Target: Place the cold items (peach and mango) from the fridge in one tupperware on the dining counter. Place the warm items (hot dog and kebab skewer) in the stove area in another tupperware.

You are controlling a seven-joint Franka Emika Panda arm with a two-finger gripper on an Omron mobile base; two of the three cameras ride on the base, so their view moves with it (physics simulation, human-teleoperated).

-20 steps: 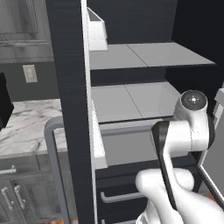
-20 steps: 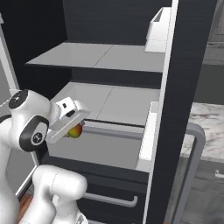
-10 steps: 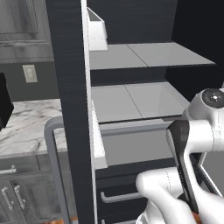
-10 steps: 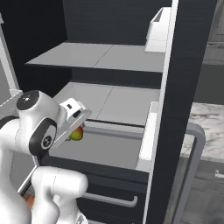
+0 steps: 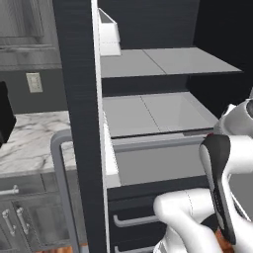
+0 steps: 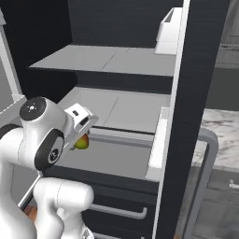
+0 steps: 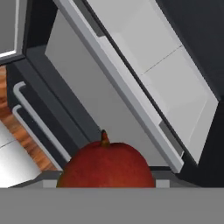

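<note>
A red mango (image 7: 107, 164) with a short brown stem sits right in front of the hand camera, covering the fingertips. From the right base view the mango (image 6: 83, 143) looks red on top and yellow-green below. My gripper (image 6: 80, 136) is shut on it, just in front of the open fridge's lower drawer (image 6: 109, 161), at its left end. The peach, hot dog, kebab skewer and tupperware are out of view.
The fridge stands open with two grey shelves (image 6: 119, 109) and dark drawers with handles (image 6: 116, 211) below. Its open door carries a white bin (image 6: 169, 29) and a grey handle (image 6: 205, 177). A marble counter (image 5: 29, 143) lies beside the door.
The arm's upper links have swung outward, away from the fridge door. The hand and the mango have stayed almost in place before the drawer.
</note>
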